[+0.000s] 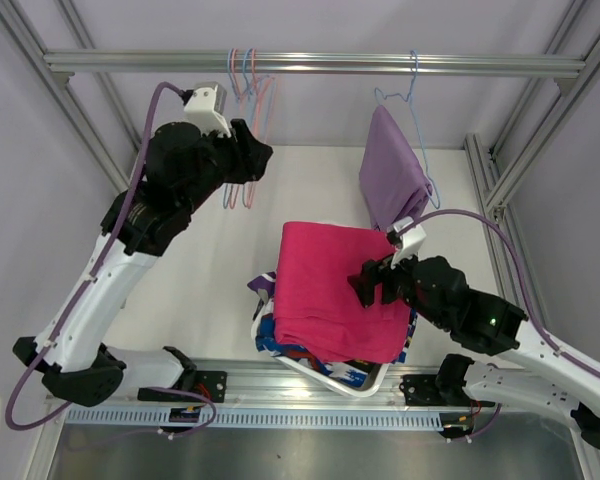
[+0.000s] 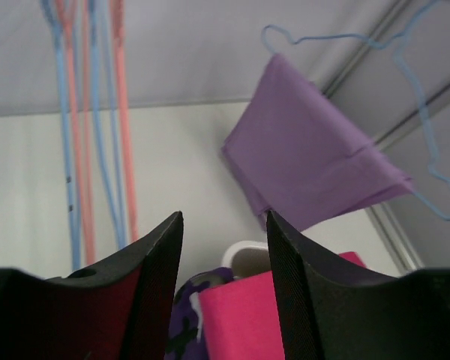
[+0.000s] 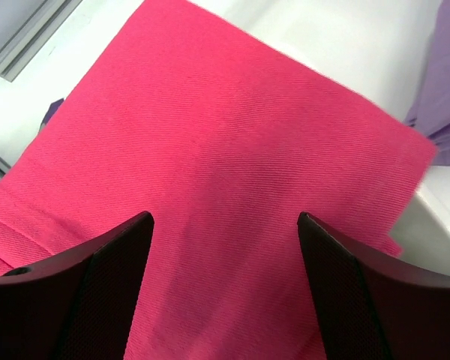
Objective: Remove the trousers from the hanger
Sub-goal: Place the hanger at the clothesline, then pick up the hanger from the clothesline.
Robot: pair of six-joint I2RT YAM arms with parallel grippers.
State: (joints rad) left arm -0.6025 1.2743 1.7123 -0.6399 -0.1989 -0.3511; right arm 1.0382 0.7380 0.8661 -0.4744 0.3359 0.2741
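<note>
Lilac trousers (image 1: 392, 170) (image 2: 315, 161) hang folded over a blue wire hanger (image 1: 412, 80) (image 2: 427, 150) on the top rail, right of centre. Bright pink trousers (image 1: 335, 290) (image 3: 225, 127) lie on top of a pile in a white basket (image 1: 365, 385). Purple camouflage trousers (image 1: 263, 285) (image 2: 187, 315) and blue-white patterned trousers (image 1: 280, 345) poke out beneath. My left gripper (image 1: 255, 160) (image 2: 225, 225) is raised beside the empty hangers, open with nothing between its fingers. Just above the pink trousers hovers my right gripper (image 1: 365, 283) (image 3: 225, 225), wide open and empty.
Several empty pink and blue hangers (image 1: 245, 130) (image 2: 90, 135) hang from the rail (image 1: 320, 65) at the left. Metal frame posts (image 1: 500, 180) stand on the right and at the back left. The basket's white rim (image 2: 247, 251) shows between my left fingers.
</note>
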